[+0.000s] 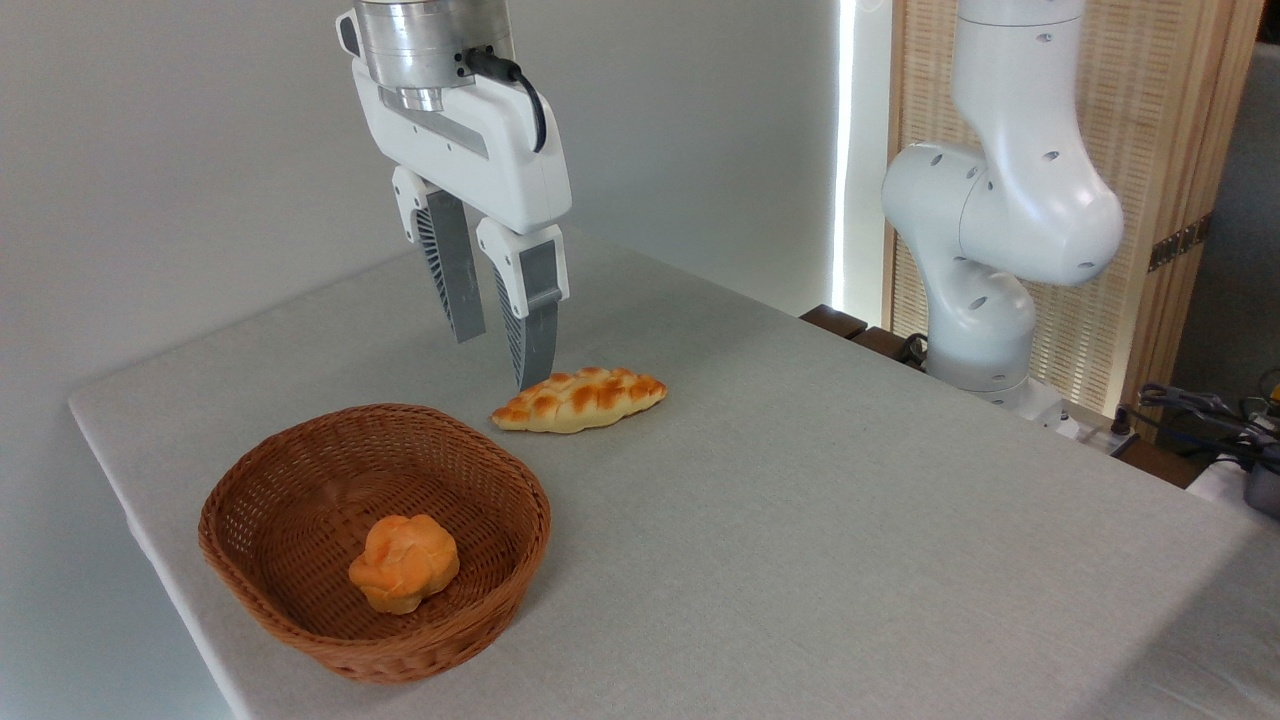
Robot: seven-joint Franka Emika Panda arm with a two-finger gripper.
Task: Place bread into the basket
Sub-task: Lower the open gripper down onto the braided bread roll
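a: bread, long pale yellow loaf, golden-brown cross-hatched top: on grey table, just beside round reddish-brown wicker basket.
b: gripper: fully open, empty, high above table, not over loaf. small orange knotted bun: inside basket.

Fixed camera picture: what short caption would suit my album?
Open hand hovers beside the bread; a bun sits in the basket.

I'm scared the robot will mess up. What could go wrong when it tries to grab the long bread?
1. The open gripper hangs high up, not over the bread, so if it comes down off-centre the loaf might tip or slip out.
2. The basket already holds a small orange bun, so the long bread might land on it or lean on the rim.
3. The basket sits close by, so a fingertip could bump it.
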